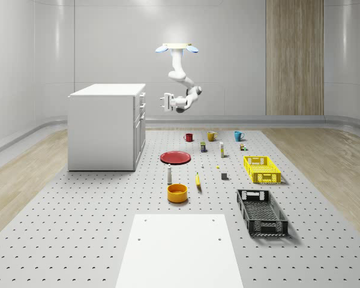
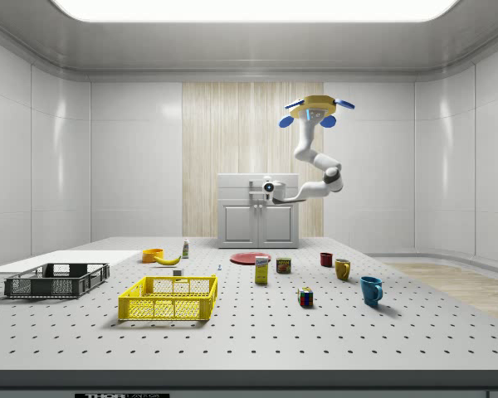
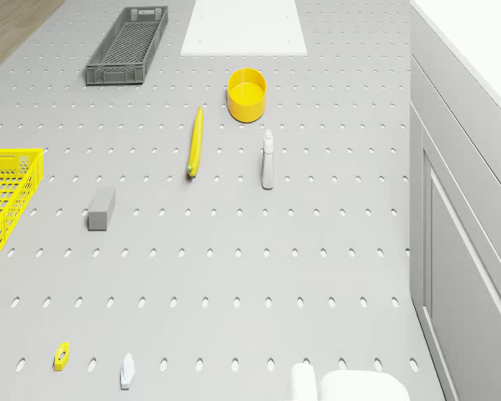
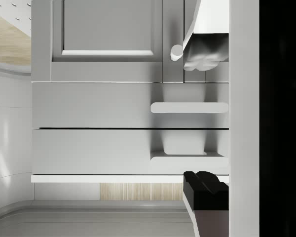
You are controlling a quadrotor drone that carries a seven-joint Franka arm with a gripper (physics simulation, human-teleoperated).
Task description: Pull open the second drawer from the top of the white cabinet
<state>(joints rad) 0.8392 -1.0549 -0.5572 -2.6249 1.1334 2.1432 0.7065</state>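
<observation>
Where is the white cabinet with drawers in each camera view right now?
Whole-scene view: the white cabinet stands at the view's left, with the gripper beside its drawers.
Side view: the cabinet is at centre, towards the back wall.
Drone view: its front runs beyond the white bottle.
Wrist view: its drawer fronts are straight ahead.
Shared landmark: the perforated grey platform.

text: none is reading clearly | labels on box (image 2: 261, 270) and can (image 2: 284, 265): showing, too small to read
</observation>
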